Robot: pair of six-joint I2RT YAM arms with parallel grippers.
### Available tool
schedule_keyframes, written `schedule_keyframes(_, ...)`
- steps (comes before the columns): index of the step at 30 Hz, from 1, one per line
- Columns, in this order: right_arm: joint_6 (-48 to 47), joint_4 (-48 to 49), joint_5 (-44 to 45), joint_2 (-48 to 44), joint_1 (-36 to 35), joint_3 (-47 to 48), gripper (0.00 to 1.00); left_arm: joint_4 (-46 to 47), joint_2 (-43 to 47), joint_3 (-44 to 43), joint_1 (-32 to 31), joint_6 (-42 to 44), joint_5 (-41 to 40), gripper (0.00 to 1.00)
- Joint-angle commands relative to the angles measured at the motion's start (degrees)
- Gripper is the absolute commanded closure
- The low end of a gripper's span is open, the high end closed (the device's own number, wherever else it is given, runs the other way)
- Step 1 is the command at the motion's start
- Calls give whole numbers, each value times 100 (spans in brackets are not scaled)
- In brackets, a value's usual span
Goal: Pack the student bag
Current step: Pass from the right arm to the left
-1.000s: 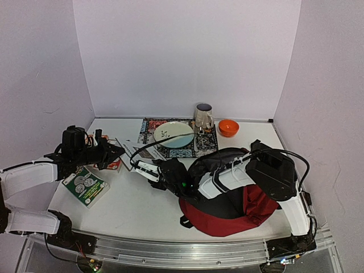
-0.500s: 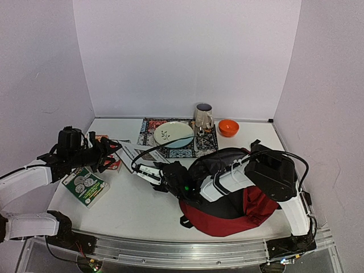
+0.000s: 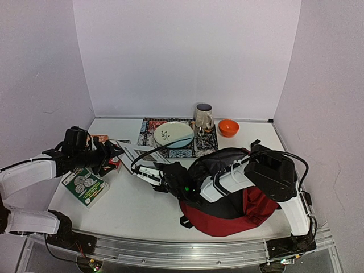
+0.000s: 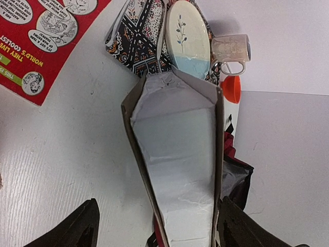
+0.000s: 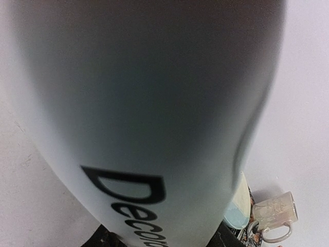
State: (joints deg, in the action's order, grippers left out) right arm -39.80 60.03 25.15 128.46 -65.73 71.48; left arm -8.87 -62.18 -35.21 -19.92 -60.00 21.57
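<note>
Left gripper shifted slightly rightward, jaws parted around one white-lined brown cardboard carton, right gripper clamped on its black-lettered white outside, one dark-red fabric backpack beside it.

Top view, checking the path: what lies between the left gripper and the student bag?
The top view shows the right gripper holding a white lettered box there.

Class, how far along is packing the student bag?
Done: nothing visibly packed in the student bag. In hand: the right gripper holds a white lettered container outside it. Left: that container, the green booklet, the red booklet.
</note>
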Motion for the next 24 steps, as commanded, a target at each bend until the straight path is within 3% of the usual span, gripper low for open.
schedule_keyframes(1, -24, 193, 183, -132, -54, 155, 58, 372, -260, -200, 6, -23, 170, 19)
schedule_keyframes(10, -125, 193, 270, -73, -98, 209, 58, 1211, -708, -197, -34, -291, 453, 25)
schedule_keyframes(19, -220, 193, 333, -69, -125, 208, 57, 1463, -856, -20, -56, -336, 449, 53)
schedule_keyframes(24, -158, 135, 233, -233, -125, 80, 53, 1477, -744, 5, -56, -288, 306, 60)
